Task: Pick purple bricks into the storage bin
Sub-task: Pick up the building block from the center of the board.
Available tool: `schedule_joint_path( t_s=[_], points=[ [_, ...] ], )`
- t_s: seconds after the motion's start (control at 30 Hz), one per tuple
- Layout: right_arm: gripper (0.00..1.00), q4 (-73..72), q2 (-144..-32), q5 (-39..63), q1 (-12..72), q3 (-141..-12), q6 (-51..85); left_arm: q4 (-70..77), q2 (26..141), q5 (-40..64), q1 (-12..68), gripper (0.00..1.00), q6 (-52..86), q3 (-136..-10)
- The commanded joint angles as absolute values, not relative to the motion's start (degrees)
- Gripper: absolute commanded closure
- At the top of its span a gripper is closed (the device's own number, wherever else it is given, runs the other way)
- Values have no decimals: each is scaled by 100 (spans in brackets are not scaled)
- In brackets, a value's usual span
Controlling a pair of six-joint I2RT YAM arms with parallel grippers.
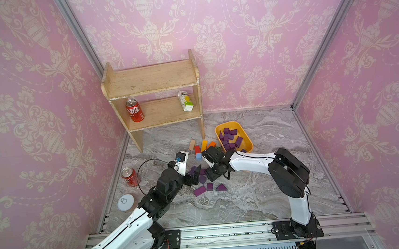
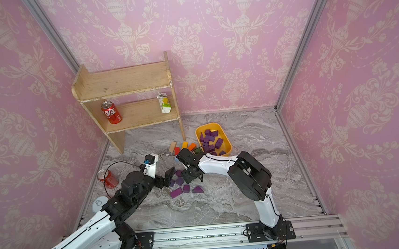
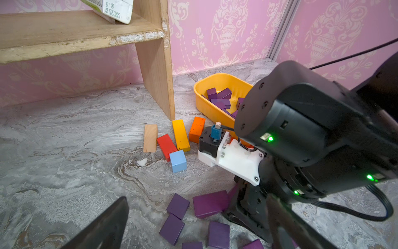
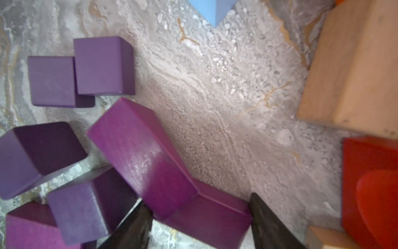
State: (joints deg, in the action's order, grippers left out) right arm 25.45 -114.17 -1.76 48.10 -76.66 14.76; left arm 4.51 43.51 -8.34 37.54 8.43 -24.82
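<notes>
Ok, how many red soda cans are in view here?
2. One red can stands on the shelf's lower tier; the other can is on the table beside the left arm. Arms may hide more.

Shelf (image 1: 151, 79) (can (image 1: 134, 110), carton (image 1: 185, 101)); coloured blocks (image 1: 197, 149)

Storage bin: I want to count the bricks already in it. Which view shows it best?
Either top view: both look down into the bin, with nearly all its floor visible. The left wrist view sees it at a low angle, half hidden behind the right arm. The right wrist view misses it.
</notes>
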Motion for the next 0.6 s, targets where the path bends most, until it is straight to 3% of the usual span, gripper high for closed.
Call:
schedule_joint_path(
  t_s=[0.0,0.1,0.3,0.57],
  points=[
    [37,2777,-11630,-351,4783,-7695,1563,324,4327,-955,3697,1,745,-2642],
    [39,2751,-11607,-352,4764,-7658,1581,277,4329,-963,3697,1,723,-2662],
    [32,2856,-11553,-528,4760,-7607,1622,285,4341,-932,3696,1,711,-2658],
    [33,3014,-11595,-698,4763,-7617,1670,307,4356,-886,3695,1,659,-2646]
  ],
)
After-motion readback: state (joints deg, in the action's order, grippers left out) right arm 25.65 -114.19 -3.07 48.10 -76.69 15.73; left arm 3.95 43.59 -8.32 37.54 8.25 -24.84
